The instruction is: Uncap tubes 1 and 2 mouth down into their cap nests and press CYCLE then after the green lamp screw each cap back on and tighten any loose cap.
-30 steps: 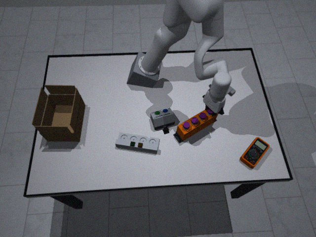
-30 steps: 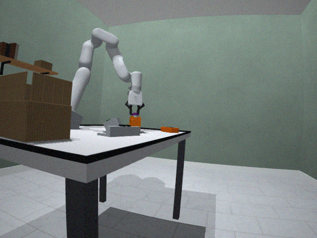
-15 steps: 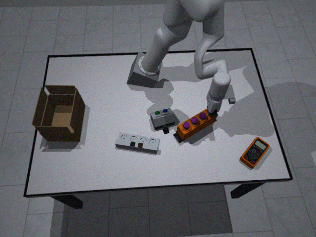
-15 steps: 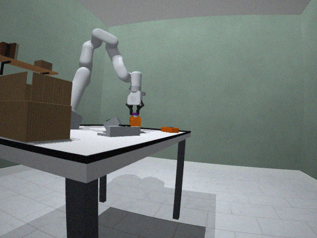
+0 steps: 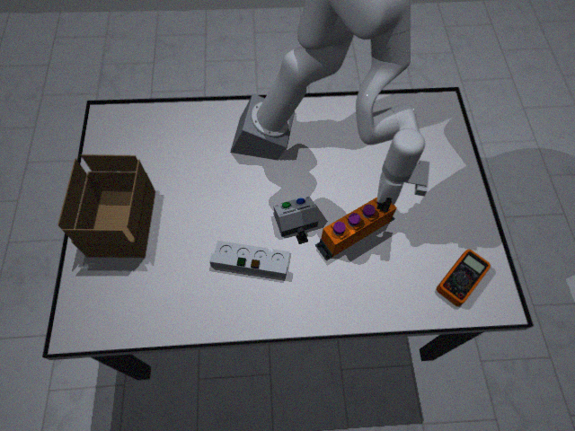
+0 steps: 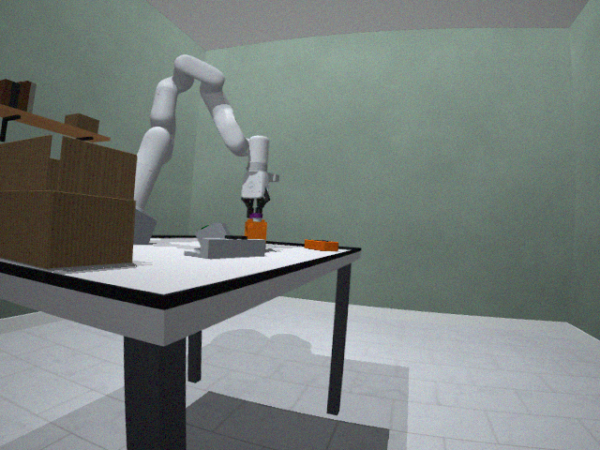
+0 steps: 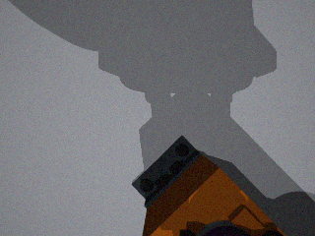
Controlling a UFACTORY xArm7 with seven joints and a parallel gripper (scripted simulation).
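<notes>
Cap (image 6: 256, 217) of tube 1, clamped in my claw (image 6: 256, 214).
Decapping station (image 5: 358, 233) sits on the tabletop (image 5: 185, 301), at 3 o'clock from the key housing (image 5: 296, 216).

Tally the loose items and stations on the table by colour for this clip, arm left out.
Orange: 2 - decapping station, multimeter
Grey: 2 - key housing, cap tray
Brown: 1 - cardboard box
Total: 5
</notes>
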